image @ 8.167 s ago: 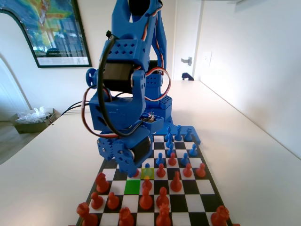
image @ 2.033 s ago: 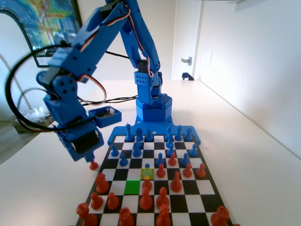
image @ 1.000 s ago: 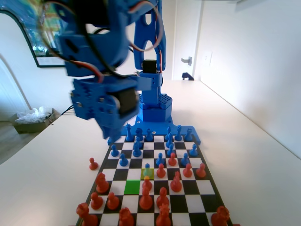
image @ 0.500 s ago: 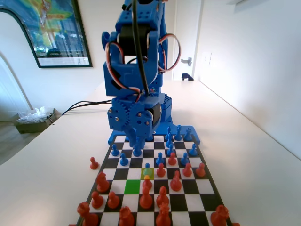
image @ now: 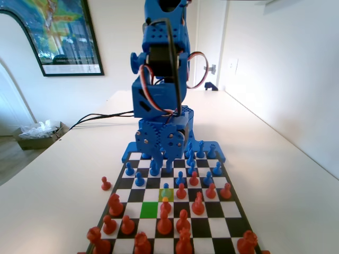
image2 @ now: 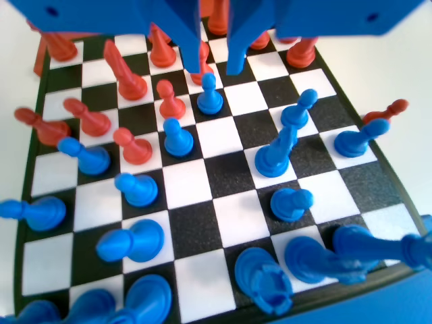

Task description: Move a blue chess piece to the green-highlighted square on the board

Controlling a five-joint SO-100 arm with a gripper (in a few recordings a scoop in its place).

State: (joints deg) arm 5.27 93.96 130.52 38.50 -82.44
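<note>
The hand [image: 163, 163], having dropped a red-orange pawn [image: 106, 183] onto the worktop [image: 53, 201] at 9 o'clock of the board [image: 221, 227], is now swinging back over the blue ranks, its jaws standing slightly parted and carrying nothing. In the wrist view it is hanging just above the blue chess piece [image2: 209, 93], which in the fixed view is sitting on the paler yellow-green square. With the green-highlighted square [image: 149, 209] at that pawn's 7 o'clock now lying bare, the capture looks cleared and the pawn's own pick-up is coming next.
</note>
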